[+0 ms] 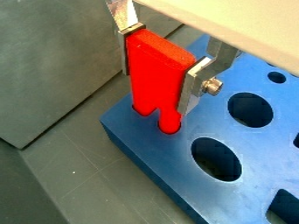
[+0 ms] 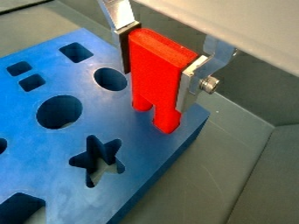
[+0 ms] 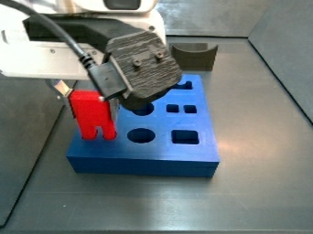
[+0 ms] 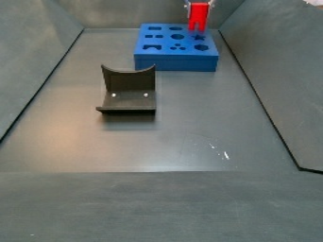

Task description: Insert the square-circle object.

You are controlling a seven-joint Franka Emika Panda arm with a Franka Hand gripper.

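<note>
The square-circle object [image 1: 155, 79] is a bright red upright block with two short legs. It shows in both wrist views [image 2: 158, 77] and both side views [image 3: 91, 114] [image 4: 198, 17]. My gripper [image 1: 163, 63] is shut on its upper part, one silver finger on each side [image 2: 159, 63]. It holds the block upright at a corner of the blue board [image 1: 233, 166]. The board has several shaped holes [image 2: 70, 149]. The legs' tips meet the board's top near its edge [image 3: 146, 155]. I cannot tell whether they sit in holes.
A dark olive notched block [image 4: 127, 92] stands on the grey floor apart from the blue board [image 4: 177, 47], and shows behind the board in a side view [image 3: 193, 55]. Grey walls enclose the floor.
</note>
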